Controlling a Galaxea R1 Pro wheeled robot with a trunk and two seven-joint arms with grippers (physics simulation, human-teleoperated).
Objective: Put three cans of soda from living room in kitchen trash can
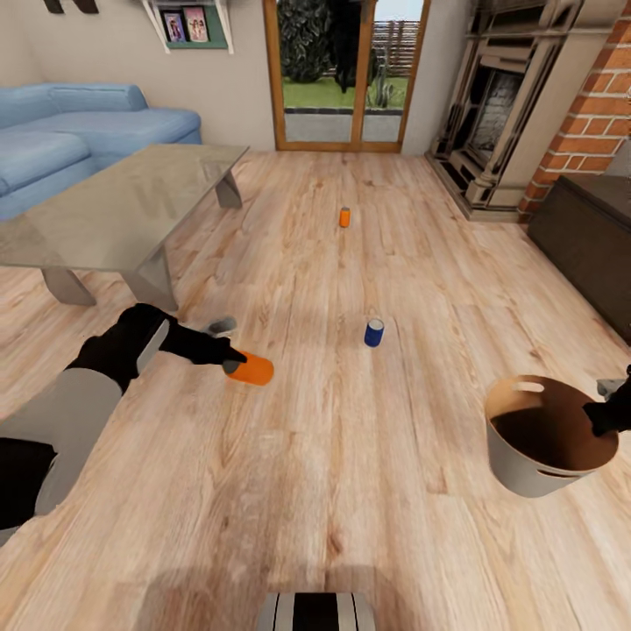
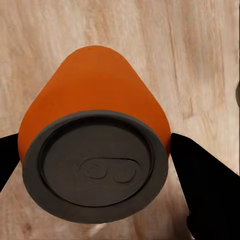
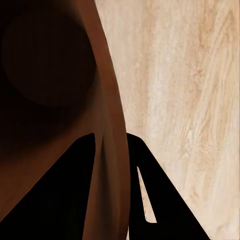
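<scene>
The left gripper (image 1: 235,364) clenches an orange can (image 1: 253,368) on its side, above the wood floor (image 1: 350,491) near the glass table (image 1: 123,210). The right gripper (image 1: 605,416) pinches the rim of the bucket (image 1: 526,464), apparently lifted at the right. A blue can (image 1: 374,332) stands mid-floor; another orange can (image 1: 344,217) stands farther off.

The left arm (image 1: 79,394) wears a pale grey shell that gives way to matte black at the wrist, ending in plain black fingers (image 2: 205,185). The base (image 1: 317,611) shows grey-and-black striped plating.
</scene>
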